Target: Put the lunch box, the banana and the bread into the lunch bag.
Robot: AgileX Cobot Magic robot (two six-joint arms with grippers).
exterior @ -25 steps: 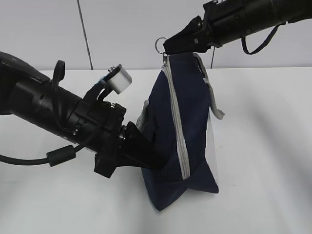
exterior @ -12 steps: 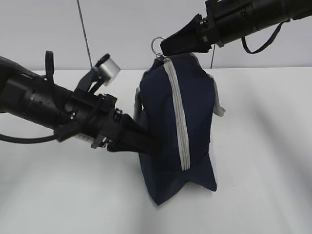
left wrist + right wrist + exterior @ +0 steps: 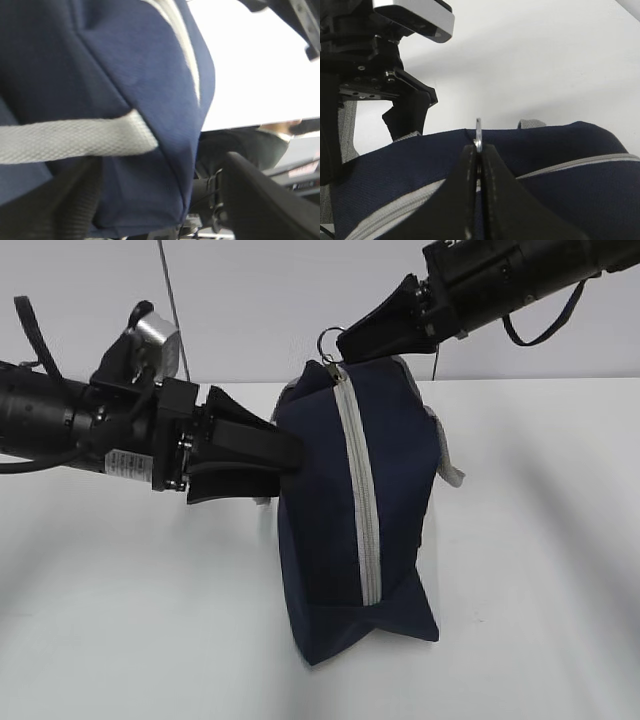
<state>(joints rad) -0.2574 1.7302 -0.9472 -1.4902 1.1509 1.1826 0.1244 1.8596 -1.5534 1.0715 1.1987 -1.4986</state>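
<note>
The navy lunch bag [image 3: 330,510] stands on end on the white table, its grey zipper [image 3: 360,500] running down the front and looking closed. My right gripper [image 3: 342,343] is above the bag, shut on the metal ring pull [image 3: 328,338], which sticks up between the fingers in the right wrist view [image 3: 478,132]. My left gripper [image 3: 290,458] is at the bag's upper left side. In the left wrist view [image 3: 160,165] its jaws stand apart around a fold of the bag [image 3: 140,75], just under a grey webbing handle [image 3: 75,137]. The lunch box, banana and bread are not in view.
The white table [image 3: 540,540] spreads around the bag, with a pale wall behind. The left arm's body and camera housing [image 3: 415,15] sit to the left of the bag's top. A second grey handle [image 3: 445,455] hangs on the bag's right side.
My left gripper has risen from the bag's lower left side to its upper left side, and its jaws have spread. The bag leaned slightly left. The right gripper kept the ring pull.
</note>
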